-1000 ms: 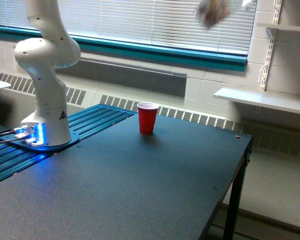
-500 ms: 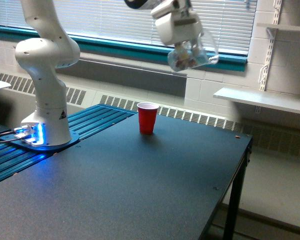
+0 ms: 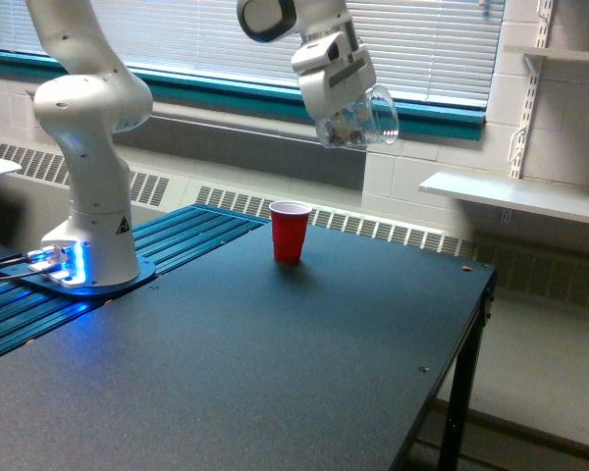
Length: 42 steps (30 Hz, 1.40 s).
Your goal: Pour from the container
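Above table, jaws clamp tilted clear cup.

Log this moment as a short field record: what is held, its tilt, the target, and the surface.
gripper: shut on the clear cup
clear cup: held high, tilted on its side, mouth toward the exterior view's right, dark bits inside
red cup: upright on the table, below and to the exterior view's left of the clear cup
table: dark top
pouring: nothing seen falling
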{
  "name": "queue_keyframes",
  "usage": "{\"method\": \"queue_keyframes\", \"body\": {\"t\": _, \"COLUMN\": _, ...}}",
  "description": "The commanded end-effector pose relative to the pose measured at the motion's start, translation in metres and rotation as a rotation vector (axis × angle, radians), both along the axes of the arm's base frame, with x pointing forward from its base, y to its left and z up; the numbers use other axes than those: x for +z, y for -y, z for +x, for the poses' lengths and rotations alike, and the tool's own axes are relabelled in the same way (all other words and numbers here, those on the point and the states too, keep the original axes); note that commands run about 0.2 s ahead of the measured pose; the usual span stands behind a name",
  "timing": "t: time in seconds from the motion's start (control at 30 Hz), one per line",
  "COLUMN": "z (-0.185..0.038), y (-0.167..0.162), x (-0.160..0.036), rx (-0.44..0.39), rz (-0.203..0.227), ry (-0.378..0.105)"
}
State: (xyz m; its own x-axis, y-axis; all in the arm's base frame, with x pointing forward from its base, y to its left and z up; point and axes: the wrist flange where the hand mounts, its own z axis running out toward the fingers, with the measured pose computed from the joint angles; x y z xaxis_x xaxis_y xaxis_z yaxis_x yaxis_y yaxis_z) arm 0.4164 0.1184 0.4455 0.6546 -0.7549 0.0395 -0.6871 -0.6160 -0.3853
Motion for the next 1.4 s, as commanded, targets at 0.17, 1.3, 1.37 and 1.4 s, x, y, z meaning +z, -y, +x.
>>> {"method": "queue_keyframes", "body": {"t": 0.17, "z": -0.057, "y": -0.089, "x": -0.030, "rx": 0.215, "rz": 0.036, "ry": -0.067}}
{"method": "queue_keyframes", "body": {"t": 1.3, "z": -0.187, "y": -0.151, "x": -0.052, "rx": 0.320, "rz": 0.187, "ry": -0.232}}
{"method": "queue_keyframes", "body": {"t": 1.37, "z": -0.189, "y": -0.146, "x": -0.056, "rx": 0.300, "rz": 0.175, "ry": -0.244}}
{"method": "queue_keyframes", "body": {"t": 1.4, "z": -0.191, "y": -0.143, "x": -0.058, "rx": 0.288, "rz": 0.171, "ry": -0.253}}
